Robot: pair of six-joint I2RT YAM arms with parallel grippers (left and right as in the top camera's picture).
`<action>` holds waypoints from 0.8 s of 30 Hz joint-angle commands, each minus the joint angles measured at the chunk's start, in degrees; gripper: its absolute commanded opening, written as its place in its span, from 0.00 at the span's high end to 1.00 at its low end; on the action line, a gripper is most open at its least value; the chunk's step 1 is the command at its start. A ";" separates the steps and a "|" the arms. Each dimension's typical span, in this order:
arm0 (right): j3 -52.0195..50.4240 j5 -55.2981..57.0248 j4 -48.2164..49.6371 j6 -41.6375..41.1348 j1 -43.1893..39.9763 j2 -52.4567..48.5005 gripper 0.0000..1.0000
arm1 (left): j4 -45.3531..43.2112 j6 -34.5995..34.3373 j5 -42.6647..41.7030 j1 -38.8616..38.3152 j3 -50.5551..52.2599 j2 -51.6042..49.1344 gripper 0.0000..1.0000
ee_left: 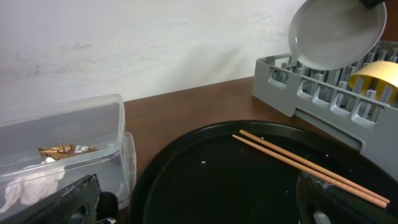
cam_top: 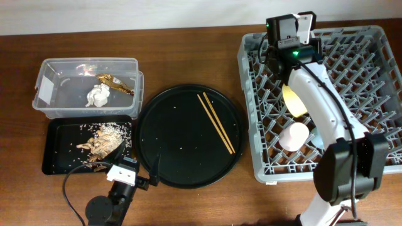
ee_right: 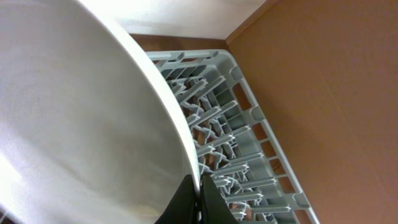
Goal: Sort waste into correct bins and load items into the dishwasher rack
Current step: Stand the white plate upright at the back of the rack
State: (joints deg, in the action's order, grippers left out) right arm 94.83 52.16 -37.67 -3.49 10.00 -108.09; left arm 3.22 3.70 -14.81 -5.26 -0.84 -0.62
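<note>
My right gripper (ee_right: 199,193) is shut on the rim of the grey-white plate (ee_right: 81,112) and holds it on edge over the far left corner of the dishwasher rack (cam_top: 370,88). The plate also shows in the left wrist view (ee_left: 336,34). A yellow bowl (cam_top: 294,100) and a pink cup (cam_top: 294,135) sit in the rack. The light-blue cup is partly in view beside the pink cup. The chopsticks (cam_top: 217,122) lie on the round black tray (cam_top: 176,157). My left gripper (cam_top: 129,166) is open and empty at that tray's near left edge.
The clear tub (cam_top: 63,75) at the far left holds the white tissue (cam_top: 98,95) and the gold wrapper (cam_top: 116,83). The shallow black tray (cam_top: 59,150) in front of it holds food scraps (cam_top: 103,141). The right arm stretches across the rack.
</note>
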 commanded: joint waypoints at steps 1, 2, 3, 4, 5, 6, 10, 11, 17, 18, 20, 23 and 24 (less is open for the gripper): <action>1.38 4.42 1.99 -1.44 0.07 -1.42 0.96 | 0.07 0.70 -0.46 -0.22 0.33 0.28 0.01; 2.14 4.68 2.14 -1.44 0.07 -0.76 0.96 | 0.07 0.70 -0.44 -0.22 0.33 0.28 0.01; 3.67 4.26 2.25 -1.44 0.00 0.74 0.96 | 0.07 0.70 -0.46 -0.22 0.33 0.28 0.01; 4.55 3.65 2.23 -1.31 0.00 1.46 0.96 | 0.07 0.70 -0.46 -0.22 0.33 0.28 0.01; 4.85 3.82 2.34 -1.22 0.00 1.62 0.96 | 0.07 0.70 -0.46 -0.22 0.33 0.28 0.01; 4.83 3.76 1.99 -1.25 -0.28 1.53 0.96 | 0.07 0.70 -0.44 -0.22 0.33 0.28 0.01; 4.72 2.29 -2.01 -1.31 -1.44 -2.64 0.96 | 0.07 0.70 -0.46 -0.22 0.33 0.28 0.01; 4.72 2.43 -2.51 -1.40 -1.49 -3.91 0.96 | 0.07 0.70 -0.46 -0.22 0.33 0.28 0.01; 4.85 2.47 -2.73 -1.46 0.94 1.60 0.96 | 0.07 0.70 -0.46 -0.22 0.33 0.28 0.01; 4.85 2.45 -3.56 -1.49 0.85 2.10 0.96 | 0.07 0.70 -0.46 -0.22 0.33 0.28 0.01; 4.85 0.22 -5.03 -1.51 3.08 5.73 0.79 | 0.07 0.70 -0.46 -0.22 0.33 0.28 0.01; 4.85 -24.20 -13.38 -7.89 6.12 14.56 0.60 | 0.07 0.70 -0.46 -0.22 0.33 0.28 0.01; 4.85 -35.95 -18.95 -12.09 4.79 16.09 0.53 | 0.07 0.70 -0.46 -0.22 0.33 0.28 0.01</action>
State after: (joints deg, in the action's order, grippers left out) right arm 98.67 37.91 -50.96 -7.64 15.68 -96.88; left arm 3.22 3.70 -14.81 -5.26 -0.84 -0.58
